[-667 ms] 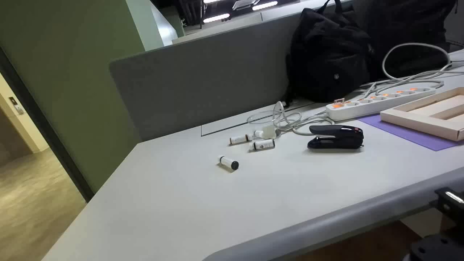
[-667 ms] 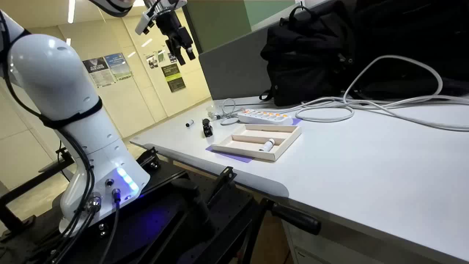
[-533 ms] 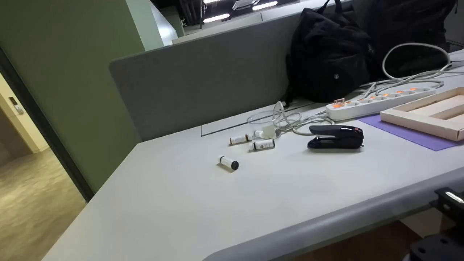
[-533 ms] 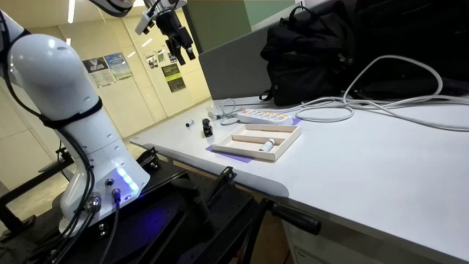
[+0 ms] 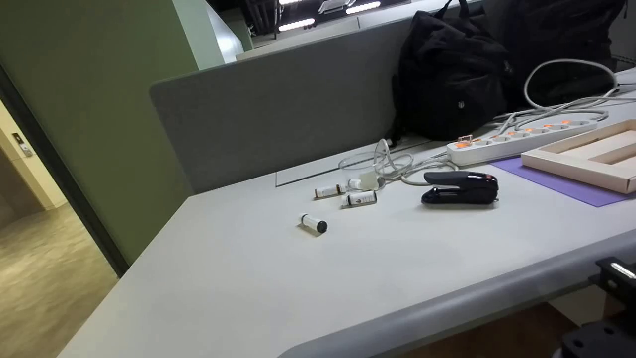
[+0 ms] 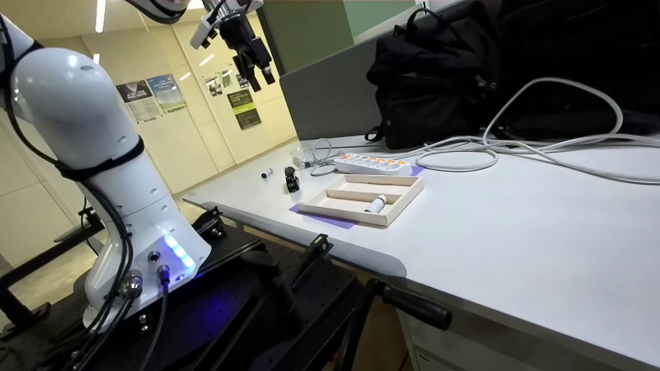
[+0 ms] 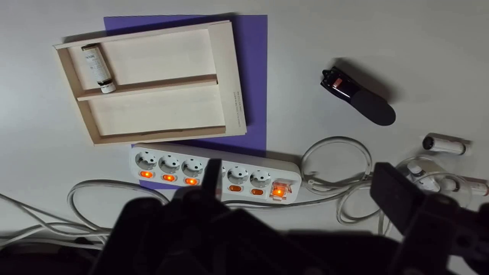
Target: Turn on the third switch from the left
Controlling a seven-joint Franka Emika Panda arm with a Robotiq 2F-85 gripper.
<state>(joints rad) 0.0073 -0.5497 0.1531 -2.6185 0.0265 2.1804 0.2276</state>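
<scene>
The gripper (image 6: 263, 84) is released and holds nothing: in the wrist view its fingers (image 7: 211, 177) stand wide apart. It hangs high over the desk (image 6: 515, 232) in an exterior view, touching nothing. The strip (image 7: 246, 162) lies well below it, passing behind one finger and on into the gap between the two.

The step in hand looks like lining up, with no press made, and the count should be settled first. Outside that finger three switches (image 7: 169, 178) glow; behind it one is presumably hidden, lit or not I cannot tell; in the gap two seem unlit, the closer being the dark switch (image 7: 235, 188), and past them the main switch (image 7: 279, 191) is lit. The third from the wrist view's left already glows, so I would count from the main switch, that one included, and aim for the dark switch.

Bring the fingers together before going down, so the tips act as one and do not straddle two switches. Centre them over the dark switch, descend straight, press gently on its raised half and back off once it lights. The tray (image 7: 160, 114), on the strip's far side from the gripper's body, could be knocked by a tilted approach
</scene>
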